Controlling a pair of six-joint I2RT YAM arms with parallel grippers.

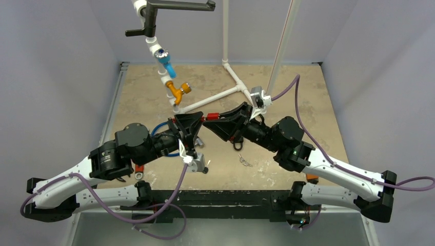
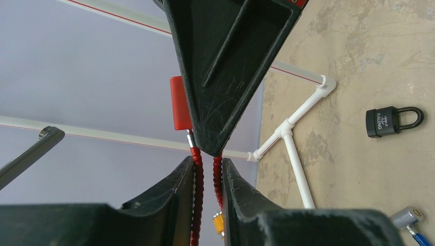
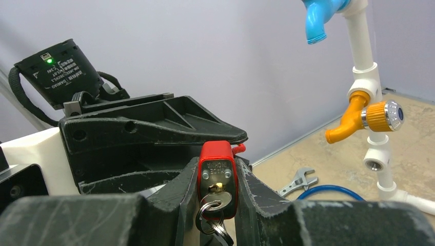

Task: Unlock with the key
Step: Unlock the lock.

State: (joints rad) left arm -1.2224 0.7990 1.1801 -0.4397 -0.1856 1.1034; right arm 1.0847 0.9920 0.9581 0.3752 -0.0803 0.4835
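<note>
Red padlock (image 3: 217, 169) plus black padlock (image 2: 383, 123), 2; taps (image 3: 354, 123) 3; wrench (image 3: 297, 180) maybe 1.

I see the padlock (image 3: 217, 177) in my right gripper (image 3: 218, 173), key (image 3: 210, 212) in it, its cable (image 2: 197, 177) in my left gripper (image 2: 208, 168); a second padlock (image 2: 391, 122) lies apart on the table (image 2: 359, 56)

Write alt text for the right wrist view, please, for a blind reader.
The right gripper is shut on a red padlock with a key in its keyhole. At right, a blue tap and an orange tap sit on a white pipe; a wrench lies below them.
</note>
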